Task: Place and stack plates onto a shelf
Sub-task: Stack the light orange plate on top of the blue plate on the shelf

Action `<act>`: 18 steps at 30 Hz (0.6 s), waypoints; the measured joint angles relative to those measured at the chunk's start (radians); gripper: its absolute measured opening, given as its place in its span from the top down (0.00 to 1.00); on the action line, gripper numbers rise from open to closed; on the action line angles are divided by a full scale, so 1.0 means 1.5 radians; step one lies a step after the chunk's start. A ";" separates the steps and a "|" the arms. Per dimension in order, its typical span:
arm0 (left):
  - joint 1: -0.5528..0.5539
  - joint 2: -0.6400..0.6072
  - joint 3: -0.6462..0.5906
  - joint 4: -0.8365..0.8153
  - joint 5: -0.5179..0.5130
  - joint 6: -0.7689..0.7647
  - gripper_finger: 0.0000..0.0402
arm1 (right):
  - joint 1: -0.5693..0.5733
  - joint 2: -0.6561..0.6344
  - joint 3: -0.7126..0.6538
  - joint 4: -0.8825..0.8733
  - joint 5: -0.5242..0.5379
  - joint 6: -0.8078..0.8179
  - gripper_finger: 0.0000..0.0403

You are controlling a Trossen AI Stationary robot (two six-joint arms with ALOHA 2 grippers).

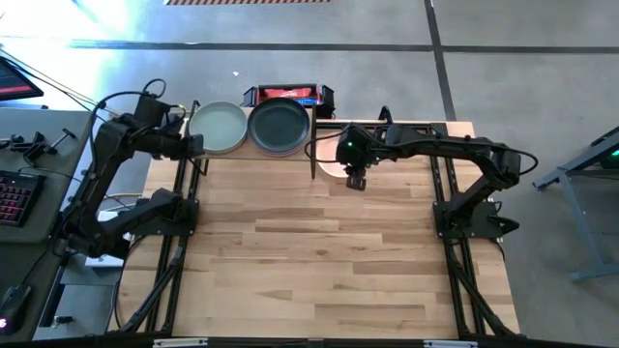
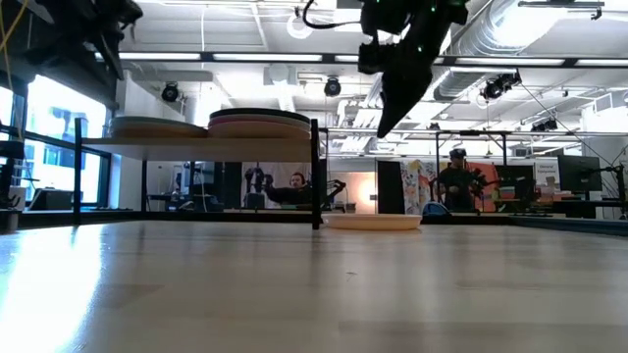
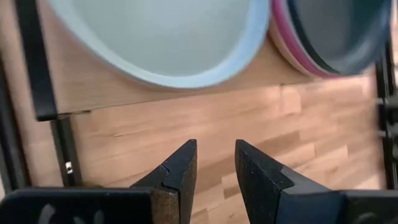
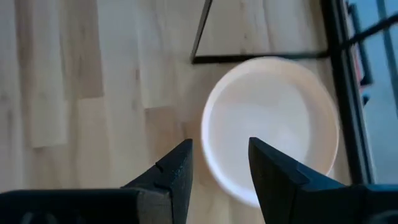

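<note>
In the high view the shelf (image 1: pixel 253 127) stands at the upper middle of the frame, at the far edge of the wooden tabletop (image 1: pixel 319 251). Two stacks of plates rest on it side by side: the left stack is topped by a sage green plate (image 1: pixel 219 127), the right one by a dark green plate (image 1: pixel 280 126). In the left wrist view pink rims (image 3: pixel 283 38) show under the dark green plate (image 3: pixel 336 28), and the sage green plate (image 3: pixel 168 31) fills the upper left of that frame.

The left gripper (image 1: pixel 196 146) sits at the upper left of the high view, just beside the shelf's left end. Its fingers (image 3: pixel 177 180) stand a little apart with nothing between them, only bare wood below.

The right gripper (image 1: pixel 357 181) hangs in the upper middle of the high view, just right of the shelf's black post (image 1: pixel 314 153). It is above an off-white plate (image 4: pixel 270 124) that lies flat on the tabletop beside the shelf. Its fingers (image 4: pixel 177 174) are open and empty, clear of the plate. In the low view this plate (image 2: pixel 373 222) lies right of the shelf post (image 2: pixel 315 175), with the gripper (image 2: pixel 392 120) well above it. People show in the room behind.
</note>
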 joint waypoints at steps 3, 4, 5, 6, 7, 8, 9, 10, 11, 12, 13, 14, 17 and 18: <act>-0.032 -0.017 0.000 0.008 0.001 0.008 0.75 | -0.022 0.000 -0.034 0.046 -0.028 -0.036 0.67; -0.044 -0.025 0.000 0.015 0.001 0.008 0.75 | -0.028 0.000 -0.046 0.050 -0.041 -0.045 0.67; -0.056 -0.032 0.000 0.025 0.001 0.007 0.75 | -0.035 0.000 -0.058 0.058 -0.049 -0.054 0.67; -0.069 -0.040 0.000 0.035 0.001 0.003 0.75 | -0.040 0.000 -0.071 0.073 -0.053 -0.064 0.67; -0.083 -0.046 0.000 0.047 0.001 -0.002 0.75 | -0.044 0.000 -0.082 0.087 -0.054 -0.076 0.67; -0.096 -0.053 0.000 0.065 0.001 -0.009 0.75 | -0.047 0.000 -0.094 0.100 -0.054 -0.090 0.67; -0.109 -0.057 0.000 0.087 0.001 -0.017 0.75 | -0.049 0.000 -0.106 0.116 -0.054 -0.105 0.67; -0.124 -0.061 0.000 0.110 0.002 -0.024 0.75 | -0.051 0.000 -0.119 0.136 -0.056 -0.122 0.67; -0.137 -0.064 0.000 0.134 0.001 -0.033 0.75 | -0.052 0.000 -0.133 0.157 -0.058 -0.139 0.67; -0.150 -0.065 0.000 0.162 0.002 -0.040 0.75 | -0.053 0.000 -0.146 0.177 -0.059 -0.156 0.67; -0.163 -0.064 0.000 0.189 0.002 -0.048 0.75 | -0.054 0.000 -0.159 0.195 -0.060 -0.173 0.67; -0.177 -0.064 0.000 0.215 0.001 -0.054 0.75 | -0.055 0.000 -0.173 0.208 -0.061 -0.187 0.67; -0.213 -0.058 0.000 0.283 0.001 -0.067 0.75 | -0.055 0.000 -0.205 0.230 -0.061 -0.217 0.67; -0.224 -0.053 0.000 0.302 0.001 -0.067 0.75 | -0.055 0.000 -0.215 0.237 -0.061 -0.222 0.67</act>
